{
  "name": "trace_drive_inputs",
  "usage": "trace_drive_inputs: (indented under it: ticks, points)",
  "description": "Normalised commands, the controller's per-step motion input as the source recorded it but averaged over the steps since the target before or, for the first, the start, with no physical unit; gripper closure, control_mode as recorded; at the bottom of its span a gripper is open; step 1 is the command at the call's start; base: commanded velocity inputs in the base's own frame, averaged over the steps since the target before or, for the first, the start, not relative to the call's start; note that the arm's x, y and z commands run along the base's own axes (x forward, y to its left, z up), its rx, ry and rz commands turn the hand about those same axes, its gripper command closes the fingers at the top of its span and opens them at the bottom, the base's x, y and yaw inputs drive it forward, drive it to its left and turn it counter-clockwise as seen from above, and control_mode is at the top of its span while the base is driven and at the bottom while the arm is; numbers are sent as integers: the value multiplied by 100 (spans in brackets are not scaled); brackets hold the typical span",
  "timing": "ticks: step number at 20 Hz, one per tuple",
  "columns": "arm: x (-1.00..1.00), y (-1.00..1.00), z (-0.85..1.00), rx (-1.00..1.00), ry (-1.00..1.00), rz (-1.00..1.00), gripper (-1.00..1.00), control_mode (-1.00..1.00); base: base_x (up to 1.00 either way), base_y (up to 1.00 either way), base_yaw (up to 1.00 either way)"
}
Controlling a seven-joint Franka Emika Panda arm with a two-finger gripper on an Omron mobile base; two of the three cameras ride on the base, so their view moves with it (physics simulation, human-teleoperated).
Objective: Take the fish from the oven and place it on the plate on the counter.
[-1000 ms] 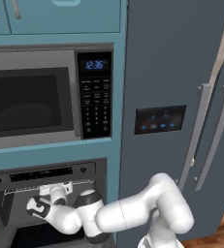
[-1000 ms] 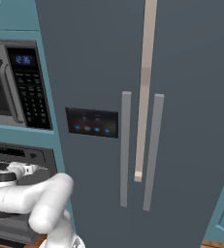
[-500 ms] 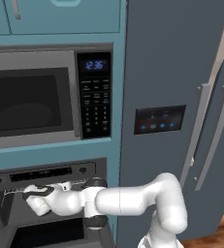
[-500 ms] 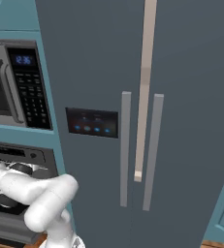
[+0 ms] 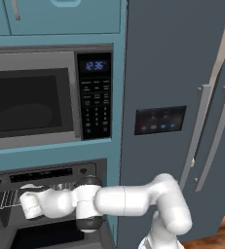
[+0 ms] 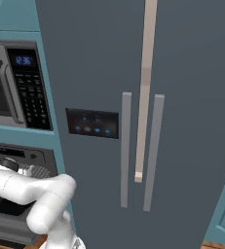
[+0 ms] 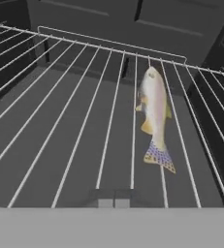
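The oven [image 5: 48, 173] stands open under the microwave, and my arm [image 5: 128, 200] reaches left into its cavity. In the hand view the fish [image 7: 153, 104] lies on the wire rack [image 7: 74, 121], head toward the back wall, tail toward me. It is a slender, pale silvery-tan fish. My gripper [image 7: 114, 202] is shut with nothing in it, low over the rack's front part, short of the fish's tail and slightly left of it. The oven's control strip [image 6: 16, 154] shows behind my forearm in the right base view. The plate and the counter are out of view.
The oven door [image 5: 41, 237] hangs open below my arm. A microwave [image 5: 36, 102] sits directly above the oven. A tall grey fridge [image 5: 182, 97] with bar handles [image 6: 126, 146] stands to the right. Dark oven walls [image 7: 215, 58] close in around the rack.
My arm has stretched further left and deeper into the oven; the hand now sits inside the cavity over the rack. The gripper has stayed shut.
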Motion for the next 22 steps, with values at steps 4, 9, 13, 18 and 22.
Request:
trace_drive_inputs:
  ticks: [4,9,13,18,22]
  points:
    - [-100,0,-89,2,56,-3,100,-100,0,0,0]
    - [-100,0,-69,2,63,-4,100,-100,0,0,0]
    - [-100,0,-57,0,59,-4,100,-100,0,0,0]
    - [-99,-11,47,5,1,-22,100,-100,0,0,0]
    - [-70,0,100,5,-29,-25,100,-100,0,0,0]
